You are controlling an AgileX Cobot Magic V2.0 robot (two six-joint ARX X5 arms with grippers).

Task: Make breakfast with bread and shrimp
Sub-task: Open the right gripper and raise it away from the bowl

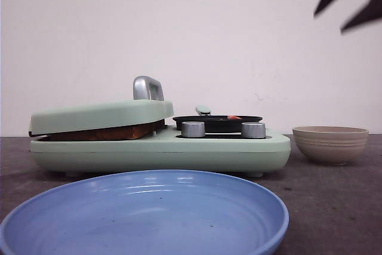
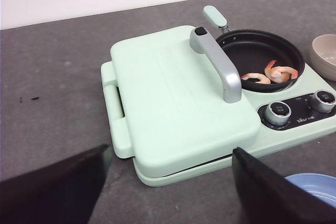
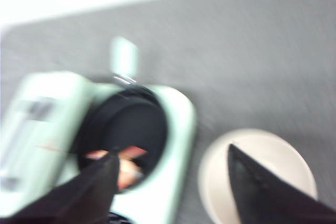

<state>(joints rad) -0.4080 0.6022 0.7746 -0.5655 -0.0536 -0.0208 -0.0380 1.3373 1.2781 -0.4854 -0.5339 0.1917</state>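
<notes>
Shrimp (image 2: 273, 72) in pan (image 2: 252, 51); bread (image 1: 107, 132) under lid (image 1: 101, 114).

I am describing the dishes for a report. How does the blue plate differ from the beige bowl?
The blue plate is wide and shallow; the beige bowl is narrower and deeper. The plate is blue and sits in front of the green cooker; the bowl is beige with ribbed sides and sits at the cooker's right end. Both look empty and rest on the grey table.
</notes>
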